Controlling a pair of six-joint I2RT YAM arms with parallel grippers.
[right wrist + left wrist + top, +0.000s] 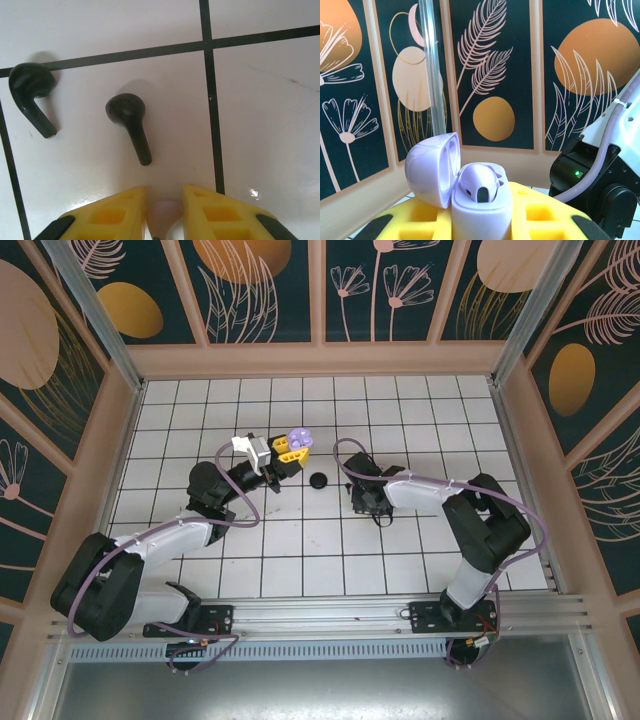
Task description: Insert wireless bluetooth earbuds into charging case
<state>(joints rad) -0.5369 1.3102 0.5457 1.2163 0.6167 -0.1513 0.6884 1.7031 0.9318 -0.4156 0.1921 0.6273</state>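
Before seating bud (pixel 162 214) | left gripper (pixel 480 220) clamped on case (pixel 470 190) | right gripper (pixel 164 192) not yet clamped on bud | once clamped, lower stem-first, slowly

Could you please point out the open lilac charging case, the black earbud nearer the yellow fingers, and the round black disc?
Open lilac plastic charging case (pixel 481 216): left wrist view, front body wall.
Black stemmed earbud nearer the yellow fingers (pixel 107 216) (pixel 125 109): right wrist view, rounded head.
Round black disc (pixel 319 480): top external view, top face.

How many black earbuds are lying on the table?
2. Both lie on the tiles ahead of the right gripper: one black earbud at left by a grid line, the other earbud nearer the middle. Others may be hidden.
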